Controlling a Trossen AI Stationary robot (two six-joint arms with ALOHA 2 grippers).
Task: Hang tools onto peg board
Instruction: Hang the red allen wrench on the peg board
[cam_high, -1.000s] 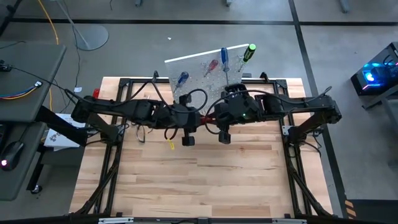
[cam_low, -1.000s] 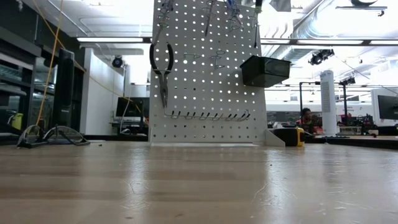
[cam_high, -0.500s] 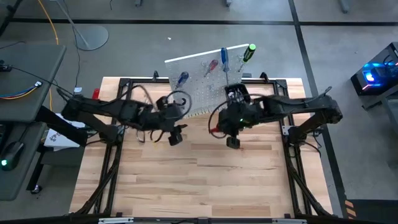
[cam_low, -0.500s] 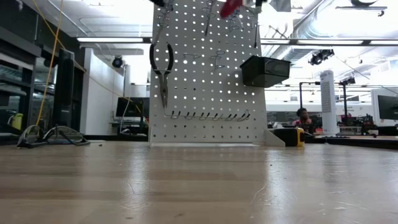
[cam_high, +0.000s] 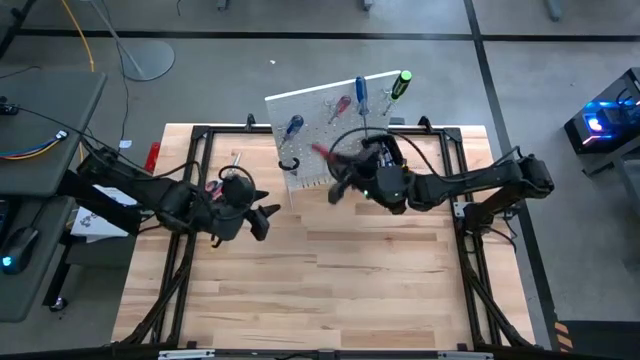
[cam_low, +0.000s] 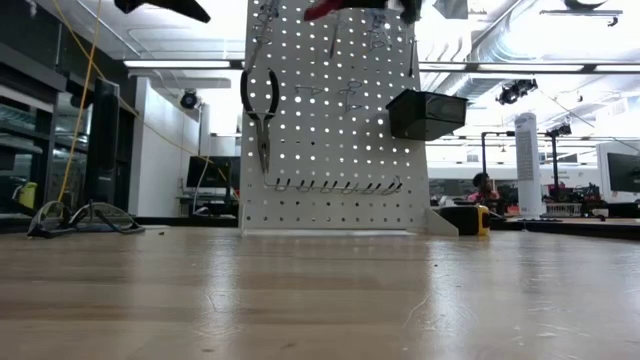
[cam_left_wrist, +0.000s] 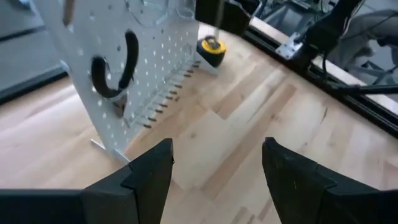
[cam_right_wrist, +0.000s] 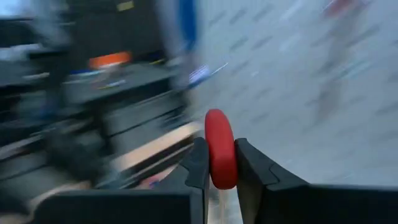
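The white peg board (cam_high: 320, 112) stands at the table's far side. Dark-handled pliers (cam_low: 261, 110) hang on its left part, and blue (cam_high: 361, 92) and green-black (cam_high: 400, 82) screwdrivers stick up at its top. My right gripper (cam_right_wrist: 221, 157) is high up in front of the board (cam_low: 330, 150), shut on a red-handled tool (cam_high: 322, 152). My left gripper (cam_high: 260, 220) hovers open left of the board and holds nothing. In its wrist view the fingers (cam_left_wrist: 149, 177) frame bare wood, with the pliers (cam_left_wrist: 115, 74) ahead. My right gripper pinches the tool's red handle (cam_right_wrist: 221, 134) between its two fingers (cam_right_wrist: 198, 163). The handle's rounded end stands out past the fingertips. The tool is lifted clear of the table, up near the board's top (cam_low: 325, 10). Its working end cannot be seen.
A black bin (cam_low: 427, 113) hangs on the board's right side, and a yellow tape measure (cam_low: 478, 218) sits at its foot. A black metal frame (cam_high: 200, 135) rims the table. Small items (cam_high: 215, 185) lie at the left. Bare wood (cam_high: 330, 280) stretches along the near half.
My two grippers stood close together over the table's middle with the red-handled tool between them. My left gripper has drawn away toward the table's left edge and now stands open. My right gripper has swung round toward the peg board, carrying the tool up to it.
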